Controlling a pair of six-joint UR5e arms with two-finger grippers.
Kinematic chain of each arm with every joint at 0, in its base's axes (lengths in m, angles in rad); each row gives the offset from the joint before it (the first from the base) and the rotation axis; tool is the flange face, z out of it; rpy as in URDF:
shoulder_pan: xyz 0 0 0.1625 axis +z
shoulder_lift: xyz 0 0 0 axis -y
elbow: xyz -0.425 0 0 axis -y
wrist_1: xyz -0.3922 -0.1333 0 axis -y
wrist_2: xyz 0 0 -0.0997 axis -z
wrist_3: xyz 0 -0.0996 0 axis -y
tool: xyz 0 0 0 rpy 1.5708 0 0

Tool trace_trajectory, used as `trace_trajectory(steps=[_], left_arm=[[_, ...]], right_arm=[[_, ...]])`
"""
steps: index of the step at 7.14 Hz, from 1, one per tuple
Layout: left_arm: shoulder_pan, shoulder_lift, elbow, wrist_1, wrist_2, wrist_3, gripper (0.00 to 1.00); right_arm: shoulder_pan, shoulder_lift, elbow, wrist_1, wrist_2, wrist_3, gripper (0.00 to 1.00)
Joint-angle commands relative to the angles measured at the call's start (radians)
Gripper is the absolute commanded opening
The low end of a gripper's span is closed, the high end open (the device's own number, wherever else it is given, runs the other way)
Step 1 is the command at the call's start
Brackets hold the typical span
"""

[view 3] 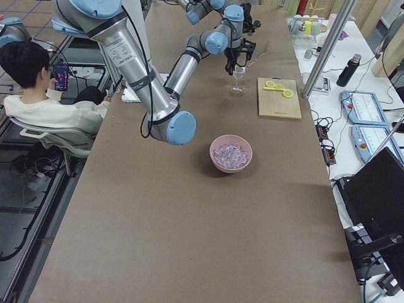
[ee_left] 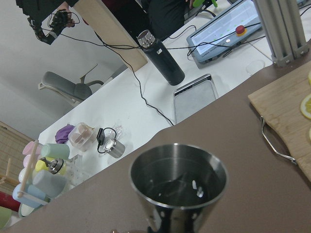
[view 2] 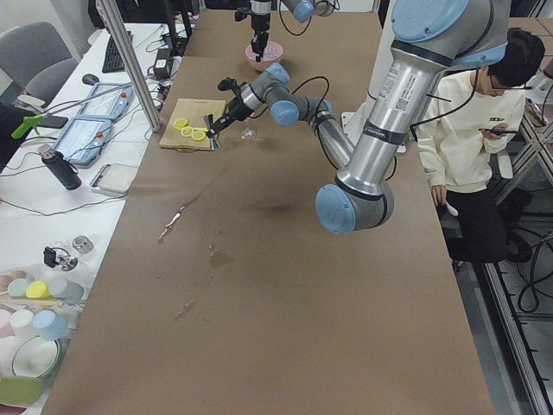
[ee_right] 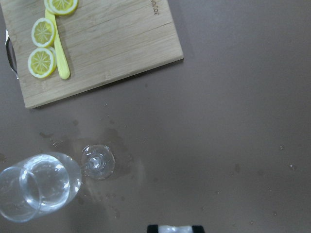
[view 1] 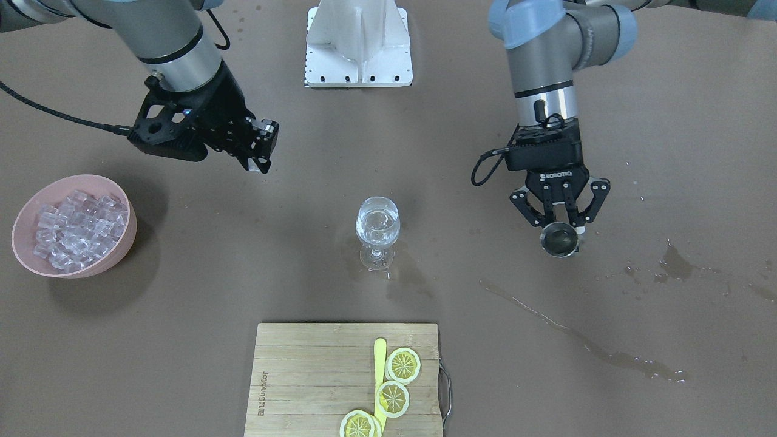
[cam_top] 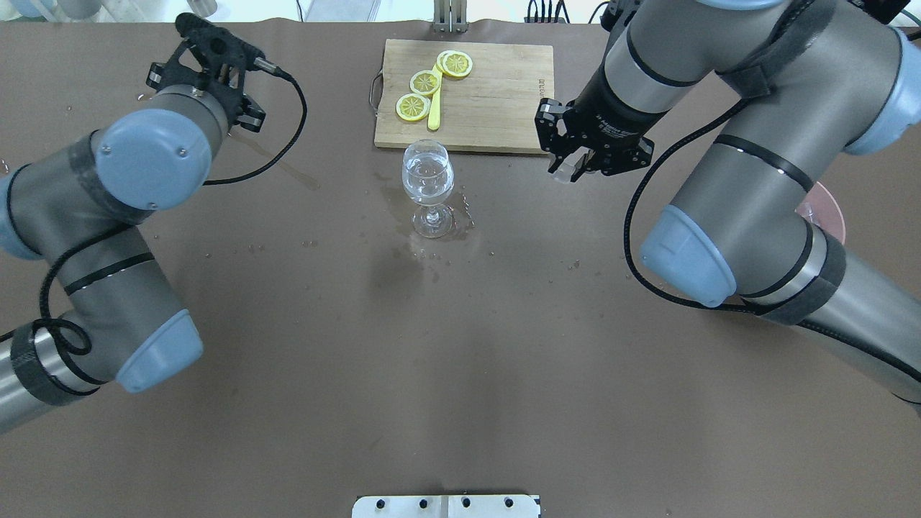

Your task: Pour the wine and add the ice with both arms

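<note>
A wine glass [view 1: 377, 229] stands upright mid-table with a little clear wine in its bowl; it also shows in the overhead view [cam_top: 429, 181] and the right wrist view [ee_right: 40, 187]. My left gripper [view 1: 559, 226] is shut on a small metal cup [view 1: 559, 240], held to the glass's side, well apart from it; the left wrist view shows the cup [ee_left: 178, 180] upright with drops inside. My right gripper [cam_top: 572, 167] is shut on one ice cube [cam_top: 567, 173], raised above the table beside the glass. A pink bowl [view 1: 124, 240] holds many ice cubes [view 1: 76, 229].
A bamboo cutting board [view 1: 303, 376] with lemon slices [view 1: 403, 365] and a yellow knife [view 1: 380, 364] lies at the operators' edge. Wet streaks [view 1: 583, 343] and puddles [view 1: 675, 264] mark the table on my left side. The white base block [view 1: 358, 48] stands behind the glass.
</note>
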Motion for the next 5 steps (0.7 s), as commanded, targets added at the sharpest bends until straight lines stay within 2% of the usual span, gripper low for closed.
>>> trace_trajectory(steps=[1, 3, 5], left_arm=[[-0.059, 0.130, 0.029, -0.181, -0.083, -0.004, 0.00], [-0.070, 0.222, 0.134, -0.409, -0.123, -0.021, 0.00], [-0.075, 0.279, 0.233, -0.616, -0.161, -0.052, 0.00]], right_arm=[[-0.056, 0.041, -0.010, 0.000, -0.042, 0.056, 0.00], [-0.058, 0.103, -0.071, 0.002, -0.061, 0.067, 0.00], [-0.057, 0.121, -0.171, 0.136, -0.107, 0.072, 0.00]])
